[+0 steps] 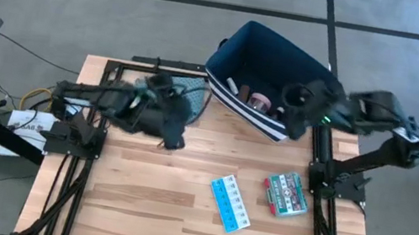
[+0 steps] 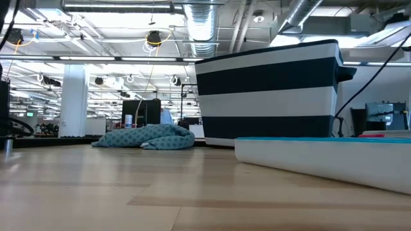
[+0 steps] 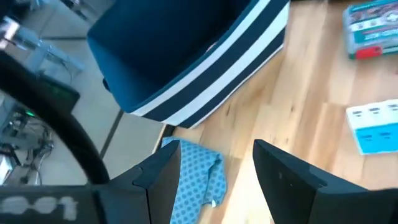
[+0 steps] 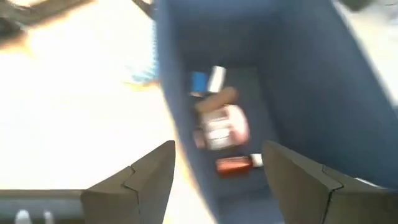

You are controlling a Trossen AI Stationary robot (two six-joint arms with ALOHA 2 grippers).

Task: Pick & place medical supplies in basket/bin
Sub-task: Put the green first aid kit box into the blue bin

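Note:
The navy bin with white stripes [image 1: 272, 73] stands at the table's far edge, tilted. Inside it, the right wrist view shows the pink roll [image 4: 221, 127], a brown block [image 4: 217, 98], a blue cube [image 4: 198, 83], a white piece [image 4: 216, 78] and the red-white bottle [image 4: 235, 164]. The light-blue pill organiser [image 1: 230, 203] and the green-red packet [image 1: 286, 193] lie on the table's near right part. My right gripper [image 1: 295, 115] hovers open over the bin's near rim, empty. My left gripper [image 1: 173, 139] is open and empty, above the table beside the teal cloth [image 1: 187, 97].
The teal patterned cloth [image 2: 146, 136] lies bunched at the far edge, left of the bin [image 2: 270, 93]. The pill organiser [image 2: 327, 157] looms close in the low view. Bare wood [image 1: 144, 201] spans the near left part of the table.

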